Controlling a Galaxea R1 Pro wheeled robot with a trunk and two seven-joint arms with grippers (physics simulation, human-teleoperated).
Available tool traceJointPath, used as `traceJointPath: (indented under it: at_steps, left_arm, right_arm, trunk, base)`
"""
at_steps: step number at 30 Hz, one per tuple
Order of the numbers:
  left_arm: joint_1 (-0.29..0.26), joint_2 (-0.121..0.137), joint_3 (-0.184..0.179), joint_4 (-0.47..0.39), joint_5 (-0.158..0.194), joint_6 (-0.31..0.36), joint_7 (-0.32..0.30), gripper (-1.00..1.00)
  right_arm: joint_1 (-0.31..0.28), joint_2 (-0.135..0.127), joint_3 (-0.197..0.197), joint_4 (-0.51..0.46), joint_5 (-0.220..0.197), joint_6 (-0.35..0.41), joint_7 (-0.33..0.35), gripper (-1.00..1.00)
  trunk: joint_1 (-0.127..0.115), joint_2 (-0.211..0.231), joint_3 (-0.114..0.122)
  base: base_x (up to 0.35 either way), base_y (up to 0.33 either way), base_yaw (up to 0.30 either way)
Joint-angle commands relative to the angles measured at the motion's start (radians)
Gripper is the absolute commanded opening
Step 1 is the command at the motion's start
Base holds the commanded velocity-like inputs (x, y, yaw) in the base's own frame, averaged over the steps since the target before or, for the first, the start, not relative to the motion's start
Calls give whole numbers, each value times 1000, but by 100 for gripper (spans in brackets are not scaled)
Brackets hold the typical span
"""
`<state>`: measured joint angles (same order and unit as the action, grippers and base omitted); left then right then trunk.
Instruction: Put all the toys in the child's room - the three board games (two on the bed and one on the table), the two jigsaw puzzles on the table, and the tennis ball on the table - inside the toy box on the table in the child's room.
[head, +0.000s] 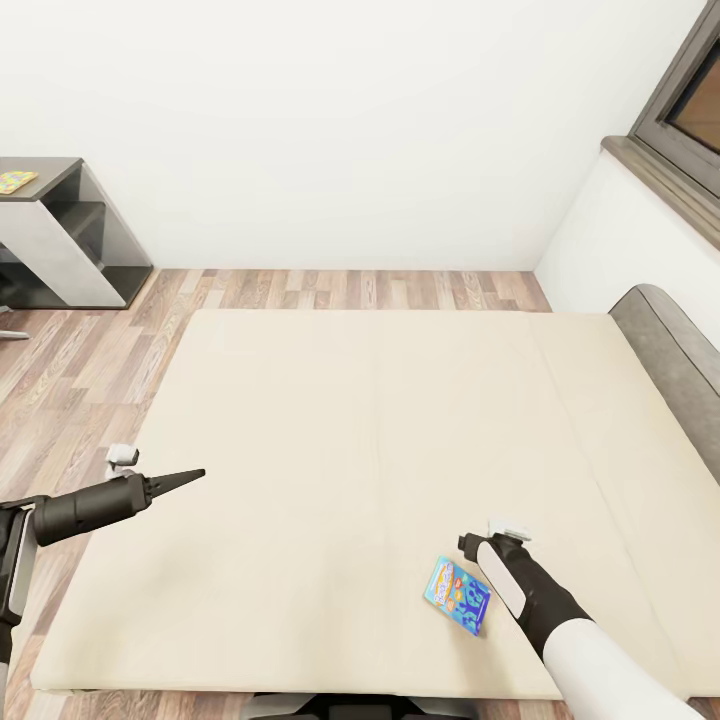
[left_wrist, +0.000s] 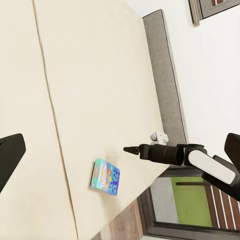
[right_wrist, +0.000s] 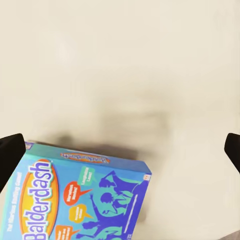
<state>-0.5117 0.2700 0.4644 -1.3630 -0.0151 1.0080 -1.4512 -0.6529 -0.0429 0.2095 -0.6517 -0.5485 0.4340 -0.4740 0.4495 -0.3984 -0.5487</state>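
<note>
Balderdash board game lies flat on the cream bed, near the bed's near side edge (its blue lid faces up). Just beside the box, toward the grey headboard, hangs the right gripper, fingers spread wide and empty above the mattress. Well apart from the box, over the bed's foot edge, the left gripper points across the mattress, fingers spread wide and empty.
</note>
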Motion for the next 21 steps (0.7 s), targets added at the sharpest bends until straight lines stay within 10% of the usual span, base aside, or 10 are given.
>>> traceJointPath:
  at_steps: [1,21]
  left_arm:
    - [-1,0,0,0,-2,11,-5,100]
    - [-1,0,0,-1,-2,11,-5,100]
  right_arm:
    - [-1,-2,7,-2,-9,3,-9,100]
    - [-1,-1,8,-2,-10,3,23,100]
  trunk:
    - [1,-2,-1]
    - [1,-2,-3]
  base:
    - [0,0,0]
    - [0,0,0]
